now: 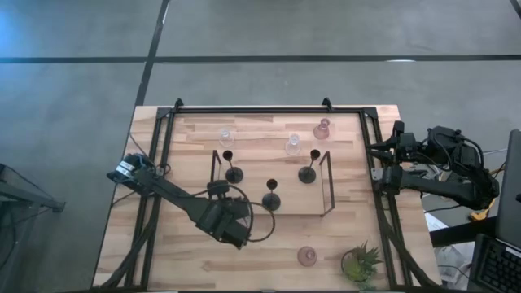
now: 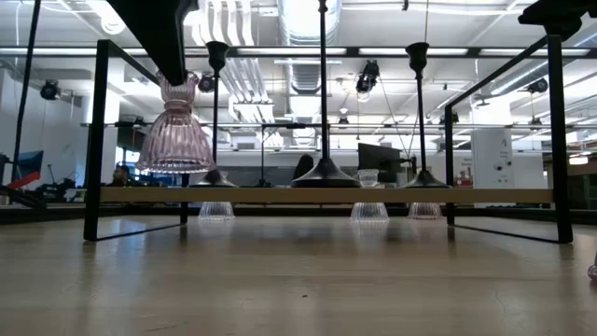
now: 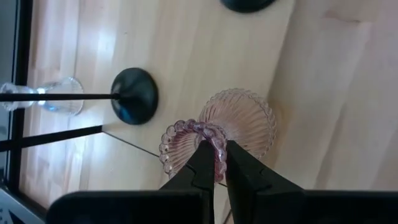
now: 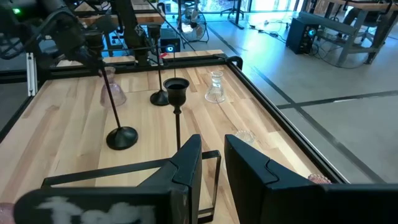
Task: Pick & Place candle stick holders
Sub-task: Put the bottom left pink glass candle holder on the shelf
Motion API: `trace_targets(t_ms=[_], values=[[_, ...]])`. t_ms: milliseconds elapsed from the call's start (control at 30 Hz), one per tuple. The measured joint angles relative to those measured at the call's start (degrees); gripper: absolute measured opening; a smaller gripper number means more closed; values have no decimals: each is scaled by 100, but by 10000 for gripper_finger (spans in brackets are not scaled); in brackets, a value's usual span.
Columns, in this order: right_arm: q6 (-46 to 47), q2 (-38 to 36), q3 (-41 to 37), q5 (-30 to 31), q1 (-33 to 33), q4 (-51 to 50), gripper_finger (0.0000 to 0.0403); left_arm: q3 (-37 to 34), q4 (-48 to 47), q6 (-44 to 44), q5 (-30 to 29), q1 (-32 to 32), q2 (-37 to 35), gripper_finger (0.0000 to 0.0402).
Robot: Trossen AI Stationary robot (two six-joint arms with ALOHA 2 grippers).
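Note:
My left gripper (image 1: 234,230) is shut on a pink ribbed glass candle stick holder (image 2: 175,131), held above the table near the front left of a black-framed stand (image 1: 328,183). Three black holders with thin stems (image 1: 234,172) (image 1: 271,199) (image 1: 308,172) stand on that stand by their round bases. Two clear glass holders (image 1: 226,137) (image 1: 293,145) and a pink one (image 1: 322,129) stand behind it. Another pink one (image 1: 306,256) sits near the front edge. My right gripper (image 4: 212,155) waits open at the table's right edge, with nothing between its fingers. My left gripper pinches the pink holder's beaded top rim (image 3: 216,144) between its two fingers, one finger (image 3: 200,163) inside the mouth and one outside. The fingers come from above, slanting down. The holder hangs below them, base down and nearly upright, lifted clear of the table.
A small green potted plant (image 1: 361,262) stands at the front right corner. A black rail (image 1: 260,110) runs round the wooden table top. Bare wood lies at the front left and between the stand and the front edge.

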Motion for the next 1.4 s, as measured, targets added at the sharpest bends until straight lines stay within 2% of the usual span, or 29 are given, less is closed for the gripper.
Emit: trace_targets(t_ms=[700,1167,1400], values=[[0,0,0,0,-2,0,63,-223,-11,188,236,443,-53,20],[0,0,0,0,0,0,63,-1372,978,58,431,586,-879,20],[0,0,-2,0,-2,0,63,-1488,1159,95,398,586,-909,20]])
